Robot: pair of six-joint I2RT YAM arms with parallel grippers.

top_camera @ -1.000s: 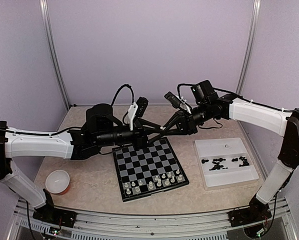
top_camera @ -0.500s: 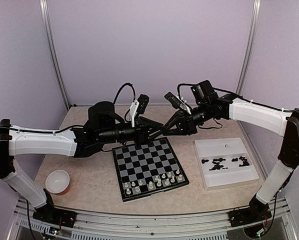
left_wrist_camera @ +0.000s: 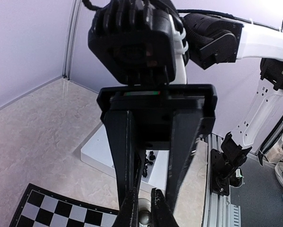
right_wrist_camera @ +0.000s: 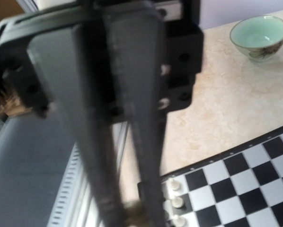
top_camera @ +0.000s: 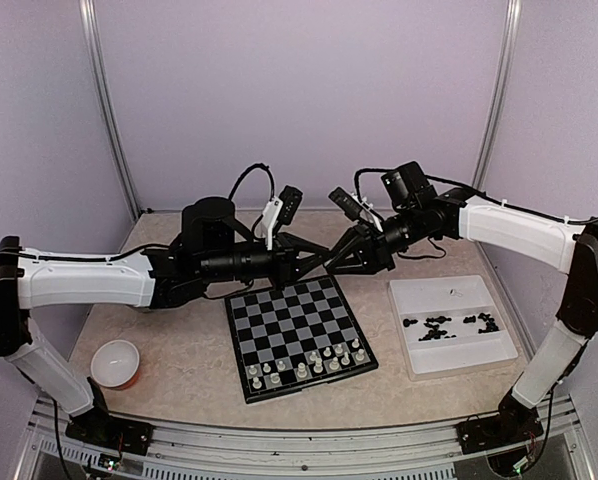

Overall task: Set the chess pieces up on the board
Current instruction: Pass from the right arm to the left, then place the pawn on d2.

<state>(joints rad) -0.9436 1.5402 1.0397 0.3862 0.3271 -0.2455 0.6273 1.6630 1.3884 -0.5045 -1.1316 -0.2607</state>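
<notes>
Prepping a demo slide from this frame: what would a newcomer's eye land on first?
The left gripper and right gripper meet tip to tip above the far edge of the board; a piece passes between them. Cream-white pieces stand only in its near rows, while the black pieces lie scattered in the white tray at right.

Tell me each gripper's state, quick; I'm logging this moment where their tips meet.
Left gripper: fingertips nearly together, gripping a cream-white chess piece.
Right gripper: opening to release the same cream-white chess piece.
</notes>
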